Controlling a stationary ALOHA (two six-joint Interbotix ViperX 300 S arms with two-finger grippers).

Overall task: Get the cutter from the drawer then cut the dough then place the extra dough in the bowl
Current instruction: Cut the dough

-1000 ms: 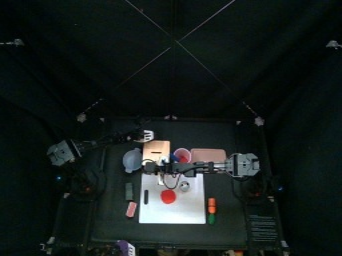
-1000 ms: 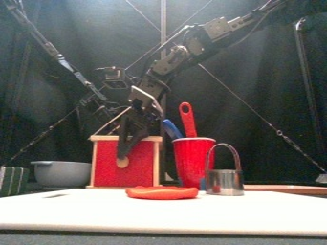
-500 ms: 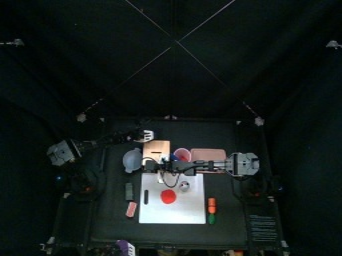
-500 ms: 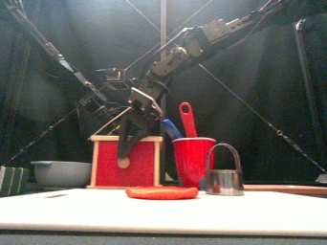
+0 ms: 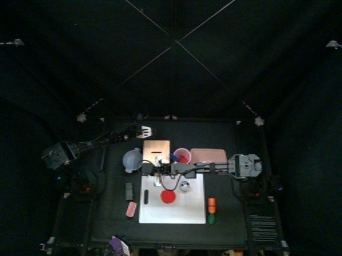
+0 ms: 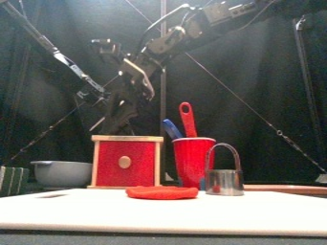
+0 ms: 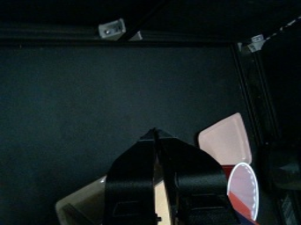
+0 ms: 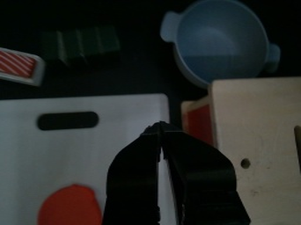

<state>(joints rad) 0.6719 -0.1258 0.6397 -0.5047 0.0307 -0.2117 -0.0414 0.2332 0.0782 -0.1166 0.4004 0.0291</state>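
Black curtains close off the back and sides of the booth. A small black table point(image 5: 107, 215) carries all items under inspection.

Item 1: a white cutting board point(image 6: 76, 206) lies at the front of the table. On it rests a flat red dough point(image 6: 163, 192), uncut and in one piece.

Item 2: the cutter point(image 6: 225, 178), round metal with a wire handle, stands upright on the board just right of the dough. The two do not touch.

Item 3: the wooden box point(image 8: 265, 114) sits behind the board, its red drawer front point(image 6: 125, 163) facing forward.

Item 4: the blue-grey bowl point(image 6: 61, 172) stands left of the box. Nothing can be seen inside it.

Item 5: a red cup point(image 6: 192, 158) beside the box holds a blue knife point(image 6: 170, 127) and a red knife point(image 6: 186, 115). A pink tray point(image 5: 207, 155) lies to the right of the box. A dark green sushi roll point(image 8: 83, 42) lies on the table near the bowl.

Arms: both are raised over the box area, clear of every item. The left gripper point(image 7: 154, 134) has its fingers pressed together and holds nothing. The right gripper point(image 8: 156, 129) also has its fingers together and empty, over the board's edge nearest the drawer front.
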